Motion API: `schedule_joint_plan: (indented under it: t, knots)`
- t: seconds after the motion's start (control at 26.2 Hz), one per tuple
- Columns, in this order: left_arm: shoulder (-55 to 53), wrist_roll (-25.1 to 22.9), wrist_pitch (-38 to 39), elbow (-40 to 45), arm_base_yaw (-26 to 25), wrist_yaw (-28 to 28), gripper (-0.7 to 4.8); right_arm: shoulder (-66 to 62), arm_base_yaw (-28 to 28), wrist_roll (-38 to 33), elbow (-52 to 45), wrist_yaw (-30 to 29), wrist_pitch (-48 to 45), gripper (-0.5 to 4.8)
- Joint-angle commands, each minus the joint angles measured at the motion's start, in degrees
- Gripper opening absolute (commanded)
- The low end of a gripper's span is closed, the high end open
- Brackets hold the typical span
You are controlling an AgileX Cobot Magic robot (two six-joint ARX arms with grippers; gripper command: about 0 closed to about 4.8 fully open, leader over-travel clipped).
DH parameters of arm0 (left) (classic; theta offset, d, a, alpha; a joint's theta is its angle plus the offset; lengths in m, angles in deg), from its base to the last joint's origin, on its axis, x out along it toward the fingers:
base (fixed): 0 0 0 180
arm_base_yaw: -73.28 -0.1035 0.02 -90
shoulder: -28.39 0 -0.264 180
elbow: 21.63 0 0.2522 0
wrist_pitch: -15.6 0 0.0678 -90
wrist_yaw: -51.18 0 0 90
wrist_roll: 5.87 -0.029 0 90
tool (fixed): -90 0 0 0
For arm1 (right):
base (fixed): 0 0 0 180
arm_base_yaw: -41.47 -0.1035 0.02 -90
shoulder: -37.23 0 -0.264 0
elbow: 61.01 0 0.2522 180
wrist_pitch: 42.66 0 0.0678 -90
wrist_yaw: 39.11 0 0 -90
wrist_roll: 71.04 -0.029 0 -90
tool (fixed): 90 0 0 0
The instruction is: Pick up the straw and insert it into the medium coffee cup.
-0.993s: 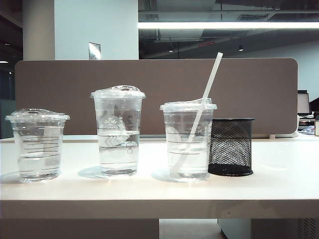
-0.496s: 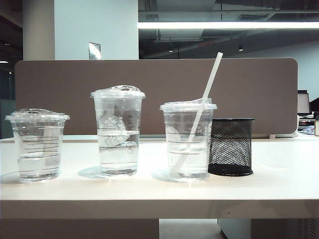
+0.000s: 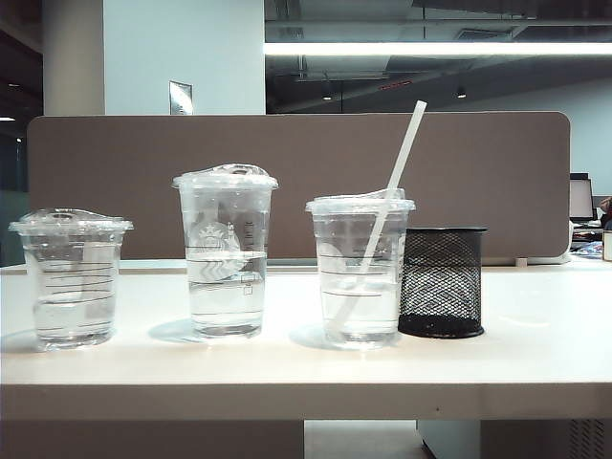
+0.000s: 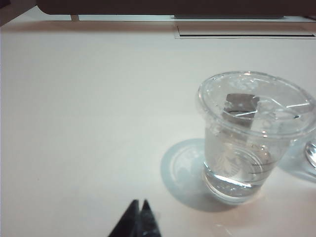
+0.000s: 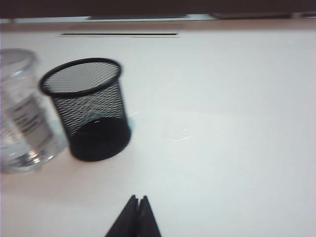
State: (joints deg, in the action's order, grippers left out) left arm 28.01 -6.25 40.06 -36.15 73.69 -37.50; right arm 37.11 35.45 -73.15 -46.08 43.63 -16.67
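Observation:
The white straw (image 3: pixel 397 172) stands slanted in the medium coffee cup (image 3: pixel 360 277), its upper end leaning right above the lid. This clear lidded cup is the rightmost of three on the table. Neither arm shows in the exterior view. My right gripper (image 5: pixel 138 198) is shut and empty over bare table, apart from the black mesh holder and the medium coffee cup (image 5: pixel 19 118), which is blurred at the picture's edge. My left gripper (image 4: pixel 139 202) is also shut and empty, hovering a short way from a short, wide clear cup (image 4: pixel 247 143).
A black mesh holder (image 3: pixel 442 282) stands right beside the medium cup, also seen as the mesh holder (image 5: pixel 91 113). The tallest cup (image 3: pixel 225 258) with a big logo is in the middle, the shortest cup (image 3: pixel 72 282) at the left. A brown partition backs the white table (image 3: pixel 535 335).

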Motion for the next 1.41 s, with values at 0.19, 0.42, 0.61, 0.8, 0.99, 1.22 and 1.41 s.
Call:
schedule_joint_plan:
  t: [0.19,0.42,0.61,0.8,0.99,1.22,1.41]
  knots:
    - [0.0,-0.1,-0.2,0.2,0.0,0.0,-0.03,0.1,13.4,0.1,0.1,-0.9,0.1,-0.05]
    - [0.0,-0.1,-0.2,0.2,0.0,0.0,-0.03,0.1,10.2,0.6,0.1,-0.3,0.2,-0.05]
    - [0.0,-0.1,-0.2,0.2,0.0,0.0,-0.03,0.1,6.8,0.6,0.1,-0.5,0.1,-0.05]
    - [0.0,-0.1,-0.2,0.2,0.0,0.0,-0.03,0.1,6.3,0.6,0.1,-0.3,0.1,-0.05]
    - [0.0,-0.1,-0.2,0.2,0.0,0.0,-0.03,0.1,6.3,0.6,0.2,-0.3,0.1,-0.05]
    - [0.0,-0.1,-0.2,0.2,0.0,0.0,-0.03,0.1,6.3,0.6,0.2,-0.3,0.1,-0.05]
    - [0.0,-0.1,-0.2,0.2,0.0,0.0,-0.03,0.1,6.3,0.6,0.2,-0.3,0.1,-0.05]
